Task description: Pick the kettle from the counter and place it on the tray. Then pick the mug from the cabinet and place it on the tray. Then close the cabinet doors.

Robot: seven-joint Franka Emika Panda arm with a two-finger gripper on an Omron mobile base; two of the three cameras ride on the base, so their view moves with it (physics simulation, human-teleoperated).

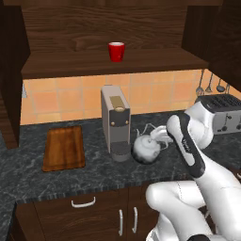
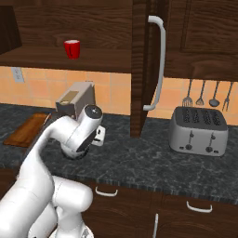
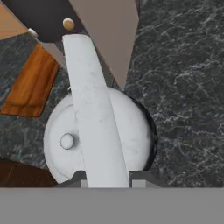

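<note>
The silver-grey kettle stands on the dark counter, right of the coffee machine. My gripper comes down over it, shut on the kettle's arched handle, which runs between the two fingertips. My arm hides most of the kettle in the right base view. The wooden tray lies bare to the left. A red mug stands on the shelf of the open cabinet, whose doors are swung out.
A grey coffee machine stands between kettle and tray, close to the kettle. A toaster sits to the right, with utensils hanging on the tiled wall. The open right door's bar handle juts out over the counter.
</note>
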